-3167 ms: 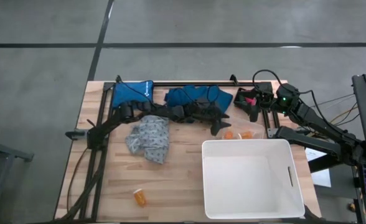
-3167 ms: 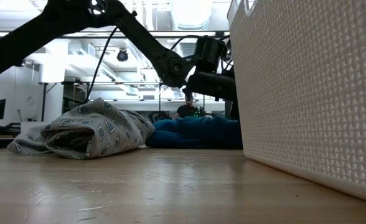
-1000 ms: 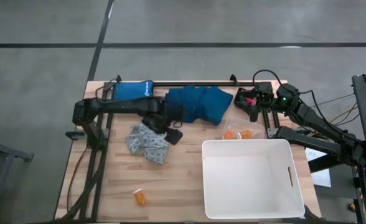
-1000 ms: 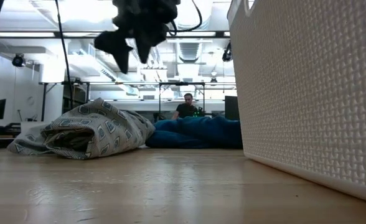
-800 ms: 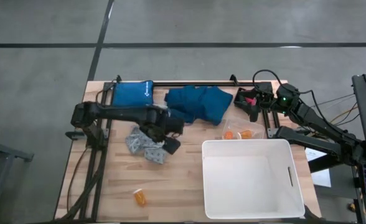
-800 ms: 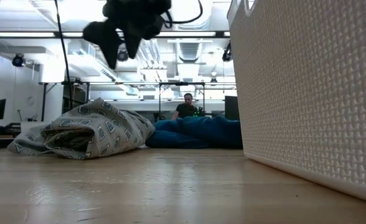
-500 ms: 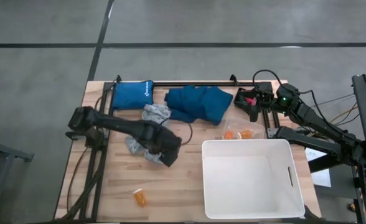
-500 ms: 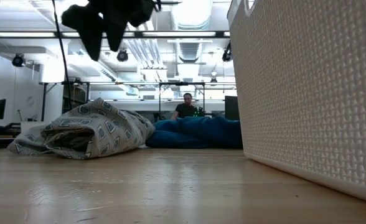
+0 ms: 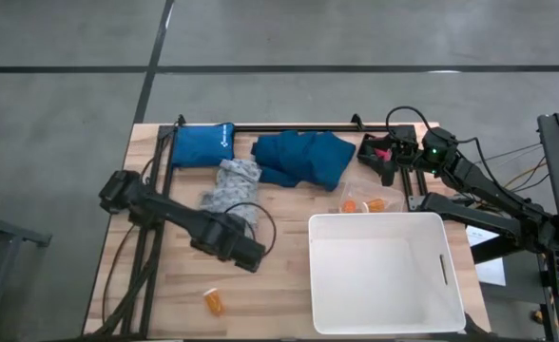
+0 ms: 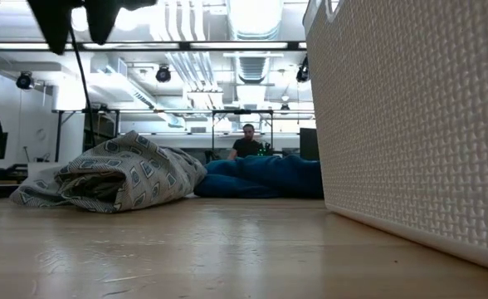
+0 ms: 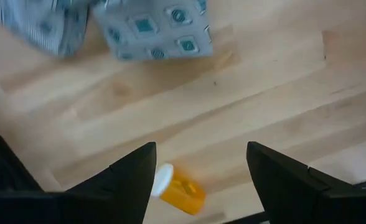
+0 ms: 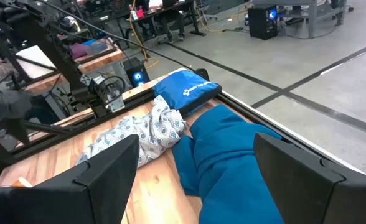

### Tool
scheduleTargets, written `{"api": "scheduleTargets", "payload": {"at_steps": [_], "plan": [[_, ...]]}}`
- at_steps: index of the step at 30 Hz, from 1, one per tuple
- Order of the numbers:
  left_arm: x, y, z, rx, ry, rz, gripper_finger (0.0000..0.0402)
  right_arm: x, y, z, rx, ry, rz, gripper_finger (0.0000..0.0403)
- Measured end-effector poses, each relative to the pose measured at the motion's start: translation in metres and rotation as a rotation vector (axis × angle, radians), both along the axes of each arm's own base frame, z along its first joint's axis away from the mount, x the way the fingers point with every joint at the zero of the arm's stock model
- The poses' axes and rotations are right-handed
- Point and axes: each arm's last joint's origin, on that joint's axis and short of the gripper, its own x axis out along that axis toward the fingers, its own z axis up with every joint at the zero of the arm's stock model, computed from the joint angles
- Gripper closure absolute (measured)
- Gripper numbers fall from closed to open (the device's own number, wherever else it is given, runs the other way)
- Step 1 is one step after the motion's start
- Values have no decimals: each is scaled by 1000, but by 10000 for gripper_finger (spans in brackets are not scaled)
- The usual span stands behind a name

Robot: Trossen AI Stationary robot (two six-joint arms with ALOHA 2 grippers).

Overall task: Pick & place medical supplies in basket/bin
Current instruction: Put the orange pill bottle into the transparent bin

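Surface: wooden table (image 9: 289, 204) with a dark frame rail along the far edge; behind it an open workshop room, where a person (image 10: 249, 143) sits far away.
Basket: white tub (image 9: 386, 273) stands on the near right part of the table, with nothing inside that I can see.
Left gripper: left gripper (image 11: 201, 168) hangs above the bare wood, between the patterned cloth and the lone bottle – fingers (image 11: 128, 172) are well apart and nothing is between them.
Right gripper: right gripper (image 12: 195, 163) waits at the far right corner, beside a pink-red cylinder (image 9: 383, 152); its jaws stand wide and hold nothing.
Nearest target: orange pill bottle (image 11: 180, 190) with a white cap lies on its side near the front edge, just below the left fingers in the wrist view.
Handling of bottle: I judge it light, stiff and smooth – it can roll away, so take it across the body, not on the cap.
Patterned cloth: pale grey-blue garment (image 9: 230, 190) lies crumpled at the middle left; soft and limp, best pinched at a raised fold.
Teal cloth: dark teal garment (image 9: 303, 157) lies far centre, next to a blue pouch (image 9: 202, 144).
Other bottles: two more orange bottles (image 9: 363, 204) lie just behind the tub.
Progress: by my judgement the task is at its start.
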Motion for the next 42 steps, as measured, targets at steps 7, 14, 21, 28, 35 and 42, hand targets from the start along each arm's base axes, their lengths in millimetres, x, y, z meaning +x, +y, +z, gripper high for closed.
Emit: {"api": "scheduleTargets", "payload": {"at_steps": [7, 14, 21, 28, 35, 42], "plan": [[-12, -28, 0, -16, -2, 158, 155, 0, 0, 0, 0, 0, 0, 92], [-34, -67, 0, -40, -1, 267, 157, 0, 0, 0, 0, 0, 0, 92], [-57, -95, 0, -48, 5, 373, 157, 0, 0, 0, 0, 0, 0, 92], [-68, -110, -2, -51, 6, 426, 158, 0, 0, 0, 0, 0, 0, 92], [-68, -120, -13, -36, 18, 449, 160, 0, 0, 0, 0, 0, 0, 92], [-64, -123, -20, -28, 22, 452, 161, 0, 0, 0, 0, 0, 0, 92]]}}
